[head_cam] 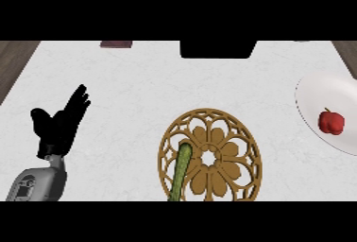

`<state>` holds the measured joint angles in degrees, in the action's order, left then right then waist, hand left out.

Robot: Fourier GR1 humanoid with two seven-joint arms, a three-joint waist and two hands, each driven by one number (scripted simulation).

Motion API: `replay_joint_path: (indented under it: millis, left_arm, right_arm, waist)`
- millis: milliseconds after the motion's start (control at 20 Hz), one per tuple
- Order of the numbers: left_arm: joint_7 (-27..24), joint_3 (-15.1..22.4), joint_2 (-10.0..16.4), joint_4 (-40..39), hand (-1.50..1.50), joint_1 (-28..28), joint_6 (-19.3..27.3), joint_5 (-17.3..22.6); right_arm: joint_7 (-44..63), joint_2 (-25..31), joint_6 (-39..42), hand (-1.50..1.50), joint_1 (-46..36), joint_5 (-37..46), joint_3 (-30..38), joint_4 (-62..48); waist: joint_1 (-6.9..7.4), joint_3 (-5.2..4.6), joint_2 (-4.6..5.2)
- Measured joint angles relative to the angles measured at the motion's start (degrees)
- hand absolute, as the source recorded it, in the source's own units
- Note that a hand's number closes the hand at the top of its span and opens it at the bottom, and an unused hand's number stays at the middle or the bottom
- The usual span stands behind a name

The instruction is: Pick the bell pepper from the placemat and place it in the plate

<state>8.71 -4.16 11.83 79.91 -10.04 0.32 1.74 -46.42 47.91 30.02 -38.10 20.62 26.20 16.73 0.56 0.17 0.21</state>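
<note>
Head view: I am finding the bell pepper [331, 121] sitting on the plate [314, 101], well to the right of the placemat [208, 136] and no longer anywhere on it. By my reading the placing step is looking done.

- Left hand [59, 125]: resting well left of the placemat, fingers straight and pointing up, holding nothing. Right hand is not showing, so I am saying nothing of it.
- A green cucumber [181, 168] is lying along the placemat's left part, running toward its near rim.

Handling, as I am judging it: the pepper is looking light and hollow, with a stiff wall under smooth, waxy skin, so likely slippery and inclined to roll on its lobes. If I were taking hold, I would be closing thumb against fingers across the widest part of the body, leaving the stem alone.

Edges and room:
- The plate is running out past the right border, right of the placemat; its right part is hidden from me.
- The counter [140, 80] is lying bare between placemat and plate, and widely so beyond the placemat.
- A dark block [216, 48] and a small dark object [115, 44] are sitting far beyond the placemat, at the back edge.
- Counter edges are showing at the far corners, left and right.
</note>
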Motion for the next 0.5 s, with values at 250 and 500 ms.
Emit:
replay_joint_path:
  millis: [250, 500]
  left_arm:
    - [0.23, 0.48, -0.32, 0.49, 0.0, -0.11, 0.01, -0.23]
    - [0.87, 0.36, -0.26, 1.22, 0.0, -0.11, -0.2, 0.14]
  right_arm:
    - [2.98, 2.13, 3.92, -1.5, -0.01, -2.66, -0.01, -0.26]
    - [3.97, 3.91, 5.14, -1.5, 1.15, -5.22, 0.28, 0.44]
  waist:
    - [0.32, 0.13, 0.25]
    - [0.53, 0.25, 0.42]
